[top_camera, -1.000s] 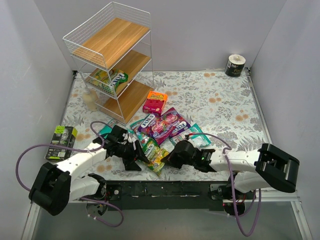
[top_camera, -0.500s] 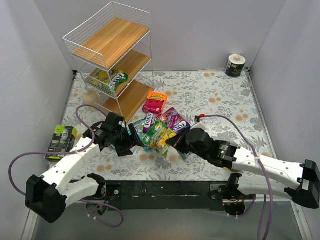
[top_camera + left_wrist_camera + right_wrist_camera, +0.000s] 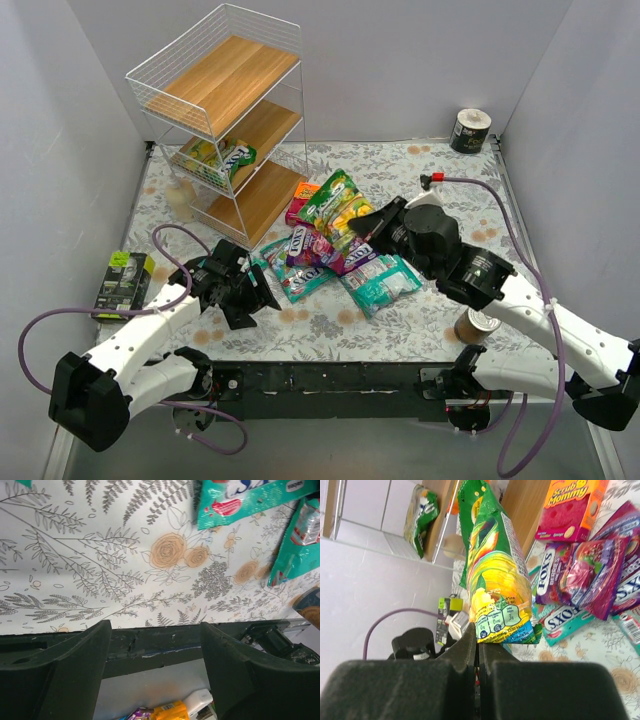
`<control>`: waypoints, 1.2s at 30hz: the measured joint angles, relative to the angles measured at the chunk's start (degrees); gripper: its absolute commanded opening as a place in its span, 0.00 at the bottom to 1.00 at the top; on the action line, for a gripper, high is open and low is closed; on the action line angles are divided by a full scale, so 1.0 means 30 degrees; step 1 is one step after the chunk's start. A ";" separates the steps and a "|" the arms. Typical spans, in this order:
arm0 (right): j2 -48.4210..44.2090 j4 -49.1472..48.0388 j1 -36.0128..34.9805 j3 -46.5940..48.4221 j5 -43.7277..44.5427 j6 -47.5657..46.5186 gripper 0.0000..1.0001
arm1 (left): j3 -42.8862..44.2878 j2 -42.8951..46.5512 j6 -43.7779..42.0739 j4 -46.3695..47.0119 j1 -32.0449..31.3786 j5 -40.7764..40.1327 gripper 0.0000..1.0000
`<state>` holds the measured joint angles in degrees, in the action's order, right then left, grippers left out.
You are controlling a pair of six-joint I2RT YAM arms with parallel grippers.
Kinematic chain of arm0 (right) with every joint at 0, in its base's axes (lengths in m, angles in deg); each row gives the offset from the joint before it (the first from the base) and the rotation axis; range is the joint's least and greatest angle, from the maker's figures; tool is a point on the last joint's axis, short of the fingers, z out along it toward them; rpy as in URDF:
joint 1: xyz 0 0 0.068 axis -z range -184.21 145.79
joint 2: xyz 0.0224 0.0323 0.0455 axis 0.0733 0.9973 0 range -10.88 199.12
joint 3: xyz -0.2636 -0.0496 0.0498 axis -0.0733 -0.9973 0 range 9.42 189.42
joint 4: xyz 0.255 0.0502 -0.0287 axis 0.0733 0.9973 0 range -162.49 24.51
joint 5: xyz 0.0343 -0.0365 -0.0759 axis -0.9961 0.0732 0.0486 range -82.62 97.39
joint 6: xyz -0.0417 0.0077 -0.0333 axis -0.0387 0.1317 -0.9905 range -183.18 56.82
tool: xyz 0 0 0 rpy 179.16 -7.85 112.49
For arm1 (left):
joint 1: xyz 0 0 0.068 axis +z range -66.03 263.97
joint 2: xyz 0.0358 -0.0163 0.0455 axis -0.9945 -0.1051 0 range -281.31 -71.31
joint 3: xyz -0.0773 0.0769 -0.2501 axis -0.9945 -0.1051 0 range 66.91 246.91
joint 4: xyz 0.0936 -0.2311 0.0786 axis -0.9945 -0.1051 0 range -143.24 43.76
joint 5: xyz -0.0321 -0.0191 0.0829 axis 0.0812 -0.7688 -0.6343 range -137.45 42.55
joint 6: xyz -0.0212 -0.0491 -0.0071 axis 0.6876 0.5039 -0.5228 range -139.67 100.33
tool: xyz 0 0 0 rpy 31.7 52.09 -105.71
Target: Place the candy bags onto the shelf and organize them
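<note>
1. R gripper (image 3: 378, 222): jaws clamped shut on the bottom seam of a yellow-green bag (image 3: 338, 207). Wrist cam shows both fingers pressed flat together w/ the bag (image 3: 495, 580) standing up out of them.
2. That bag is lifted off the table (image 3: 440, 190), tilted, its top end pointing toward the shelf (image 3: 215, 60). It's near the shelf's lowest tier, not touching the shelf. In the top view it partly covers the orange-pink box (image 3: 298, 208).
3. L gripper (image 3: 256, 301): jaws spread wide, nothing between them. Wrist cam shows the floral table cover and the table's near edge in the gap (image 3: 155, 630). It sits low, just left of the bag pile.
4. Shelf stands at the far-left corner. A 2nd yellow-green bag (image 3: 222, 158) lies on the mid tier.
5. Rest of the bags are on the table, mid-front:
   - purple bags (image 3: 312, 245), overlapping each other
   - teal-white bag (image 3: 300, 277), touching the purple ones on the near side
   - teal bag (image 3: 385, 284), just right of those, beside the R arm
6. Other stuff:
   - dark-labelled can (image 3: 470, 130) at the far-right corner
   - can (image 3: 476, 325) under the R arm, near the front edge
   - green-black box (image 3: 124, 281) at the left edge
</note>
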<state>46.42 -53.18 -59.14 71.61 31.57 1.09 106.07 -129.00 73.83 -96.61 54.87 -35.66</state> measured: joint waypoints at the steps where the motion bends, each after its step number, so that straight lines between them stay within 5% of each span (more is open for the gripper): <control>1: 0.0168 0.0044 0.0393 0.0262 -0.0240 -0.0211 0.01 | -0.0153 0.0066 0.0073 0.0000 0.0000 -0.0080 0.71; 18: 0.5945 -0.1355 0.5326 0.6703 -0.6965 -0.3497 0.01 | -0.1384 -0.1348 0.0860 0.2040 0.0000 -0.0219 0.70; 36: 1.8068 -0.8903 0.7898 1.4994 -1.5664 -0.2266 0.01 | 0.0794 -0.0248 0.0809 -0.0095 0.0000 -0.2237 0.69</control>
<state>100.62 -79.88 -35.45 116.59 -15.42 -5.71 108.45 -129.75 76.25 -96.89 54.87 -42.37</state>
